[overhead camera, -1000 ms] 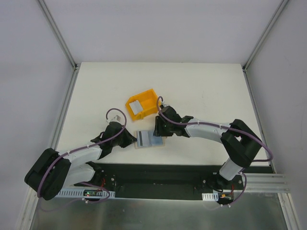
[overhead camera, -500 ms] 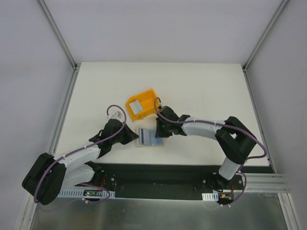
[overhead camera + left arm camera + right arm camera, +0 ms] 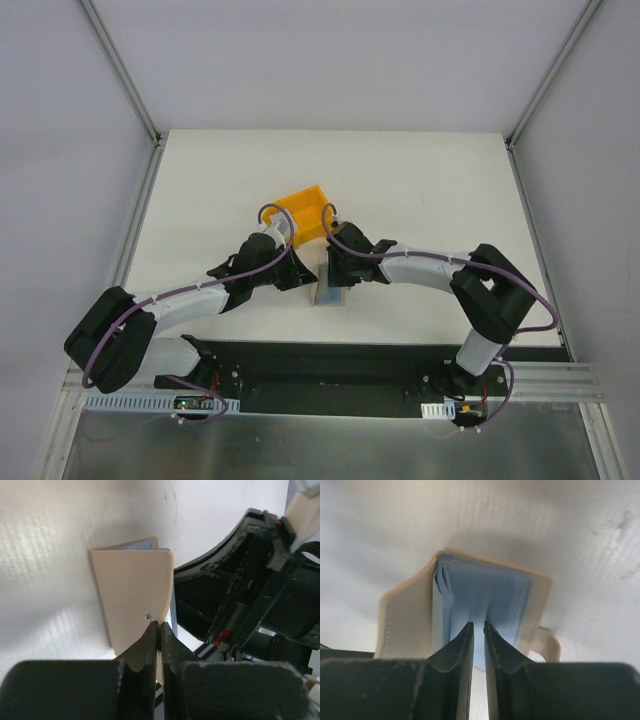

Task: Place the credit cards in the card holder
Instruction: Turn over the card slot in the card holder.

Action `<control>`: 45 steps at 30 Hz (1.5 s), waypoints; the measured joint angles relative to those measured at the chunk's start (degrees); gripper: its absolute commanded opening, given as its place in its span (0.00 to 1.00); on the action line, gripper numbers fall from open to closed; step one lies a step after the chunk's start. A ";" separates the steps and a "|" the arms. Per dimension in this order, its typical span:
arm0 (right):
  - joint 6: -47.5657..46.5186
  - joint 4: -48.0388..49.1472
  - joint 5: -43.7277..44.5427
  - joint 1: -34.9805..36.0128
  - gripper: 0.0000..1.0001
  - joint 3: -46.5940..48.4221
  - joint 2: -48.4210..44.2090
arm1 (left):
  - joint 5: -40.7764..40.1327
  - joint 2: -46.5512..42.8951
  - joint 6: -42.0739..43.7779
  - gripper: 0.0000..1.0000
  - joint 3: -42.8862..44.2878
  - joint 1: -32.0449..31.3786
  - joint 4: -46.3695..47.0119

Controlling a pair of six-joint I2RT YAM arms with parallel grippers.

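Two grippers meet at a beige card holder [image 3: 131, 587] lying near the front of the white table [image 3: 430, 190], just in front of a yellow bin [image 3: 308, 203]. The left gripper [image 3: 157, 629] is pinched tight on the edge of the holder's cover, right beside the snap stud [image 3: 146, 614], and props that cover up like an open book. The right gripper [image 3: 478, 630] points into the opened fold, its fingers drawn narrow with only a slit between them. Whether a credit card sits in that slit cannot be told. Pale blue layers [image 3: 485, 587] fill the inside, where cards cannot be told from lining. The step in hand appears to be lifting the holder's cover. Doing it well likely means the left side holds the cover steady and upright. The right side would keep the rest of the holder in place, so the soft cover neither buckles nor drags across the table.
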 measured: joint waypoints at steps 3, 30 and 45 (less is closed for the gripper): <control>0.04 -0.57 3.19 -0.28 0.23 -2.25 -3.21 | 0.83 2.99 -1.14 0.00 0.63 -0.59 1.18; 4.13 5.44 -4.00 -2.19 0.39 -6.10 -6.32 | -11.30 -6.97 -8.39 0.00 -11.43 3.58 -5.20; 4.57 5.44 -9.16 -1.92 0.39 -2.05 -0.15 | -11.28 -6.08 -8.44 0.00 -11.43 3.58 -4.96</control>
